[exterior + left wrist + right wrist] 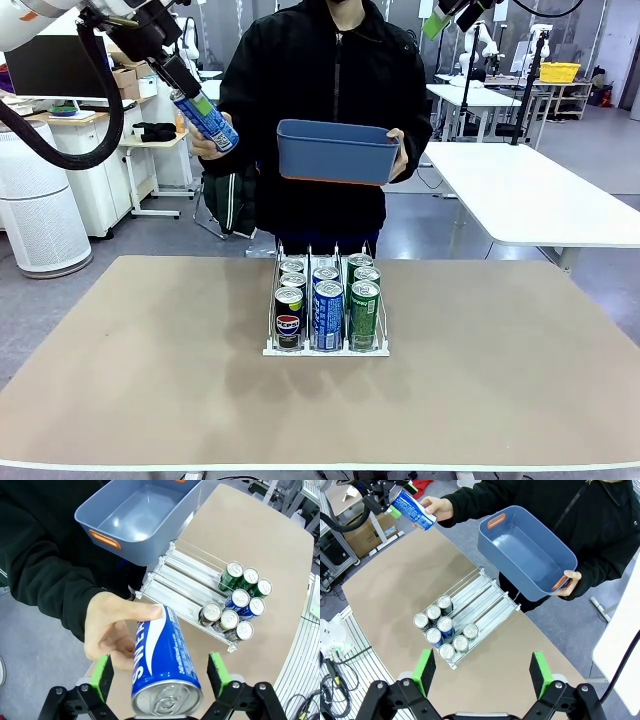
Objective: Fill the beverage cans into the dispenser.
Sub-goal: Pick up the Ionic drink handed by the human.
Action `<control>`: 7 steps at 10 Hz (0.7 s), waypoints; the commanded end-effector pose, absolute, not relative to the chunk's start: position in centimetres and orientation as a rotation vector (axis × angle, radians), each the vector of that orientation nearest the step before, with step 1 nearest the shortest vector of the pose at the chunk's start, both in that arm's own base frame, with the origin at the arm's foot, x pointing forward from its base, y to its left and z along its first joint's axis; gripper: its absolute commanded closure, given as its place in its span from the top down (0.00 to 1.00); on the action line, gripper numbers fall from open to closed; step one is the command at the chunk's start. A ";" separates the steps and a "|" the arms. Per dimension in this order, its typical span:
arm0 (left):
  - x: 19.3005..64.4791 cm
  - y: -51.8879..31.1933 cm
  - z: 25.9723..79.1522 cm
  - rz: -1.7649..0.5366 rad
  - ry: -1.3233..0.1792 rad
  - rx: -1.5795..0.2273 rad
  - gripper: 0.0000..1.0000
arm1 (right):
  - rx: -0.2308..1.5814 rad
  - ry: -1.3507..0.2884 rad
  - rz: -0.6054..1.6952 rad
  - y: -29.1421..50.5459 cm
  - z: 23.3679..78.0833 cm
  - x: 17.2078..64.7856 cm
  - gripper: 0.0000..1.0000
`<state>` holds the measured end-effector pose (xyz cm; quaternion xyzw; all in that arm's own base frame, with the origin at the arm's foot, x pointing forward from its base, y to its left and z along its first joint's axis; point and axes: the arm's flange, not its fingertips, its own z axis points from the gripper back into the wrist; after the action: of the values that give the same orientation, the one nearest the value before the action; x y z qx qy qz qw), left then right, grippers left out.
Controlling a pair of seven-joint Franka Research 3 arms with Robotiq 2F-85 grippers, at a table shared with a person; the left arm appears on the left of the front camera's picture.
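1. Front view: the dispenser (325, 348) stands at the middle of the table (150, 380), with three lanes split by thin wire dividers.
2. Counting the cans in it from the right wrist view, there are eight: three in one outer lane, three in the other outer lane, two in the middle lane, all upright and bunched at the front lip.
3. In the front view the left lane's front can is a black Pepsi can (288, 324), the middle lane's front can is a blue can (328, 314), and the right lane's front can is a green can (364, 314); the left wrist view shows three green cans and two blue ones, and the other three cans' sides are hard to tell.
4. A ninth can, a blue can with white lettering (163, 665), is up in the air at the far left of the table, tilted, held in the person's hand (112, 632).
5. The left gripper (161, 676) has its jaws wide open around that can, one green pad on each side with a gap to each; the hand is what grips it.
6. The person's other hand (568, 582) holds one blue bin (525, 552) above the back end of the dispenser; its inside is bare.
7. The right gripper (482, 672) hangs high above the table with jaws spread and nothing between them.
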<state>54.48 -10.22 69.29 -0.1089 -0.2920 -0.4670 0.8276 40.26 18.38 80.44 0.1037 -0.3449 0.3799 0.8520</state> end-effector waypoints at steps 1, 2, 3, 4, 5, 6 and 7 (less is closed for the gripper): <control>54.5 -10.1 69.3 -0.990 -0.620 -0.231 1.00 | 0.221 -0.725 0.798 18.4 80.5 40.2 1.00; 54.5 -9.9 69.3 -0.969 -0.613 -0.172 0.40 | 0.221 -0.725 0.798 18.4 80.5 40.2 1.00; 54.5 -9.9 69.3 -0.962 -0.614 -0.166 0.40 | 0.221 -0.725 0.798 18.4 80.5 40.2 1.00; 54.5 -9.8 69.3 -0.951 -0.616 -0.160 0.00 | 0.221 -0.725 0.798 18.4 80.5 40.2 1.00; 54.4 -9.8 69.3 -0.949 -0.611 -0.154 0.35 | 0.221 -0.725 0.798 18.4 80.5 40.2 1.00; 54.3 -9.5 69.3 -0.946 -0.608 -0.152 0.00 | 0.221 -0.725 0.798 18.4 80.5 40.2 1.00; 54.3 -9.6 69.3 -0.944 -0.606 -0.148 0.00 | 0.221 -0.725 0.798 18.4 80.5 40.2 1.00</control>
<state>54.55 -9.60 69.48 -0.0814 -0.2870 -0.4565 0.8382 40.26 18.38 80.44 0.1037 -0.3449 0.3799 0.8520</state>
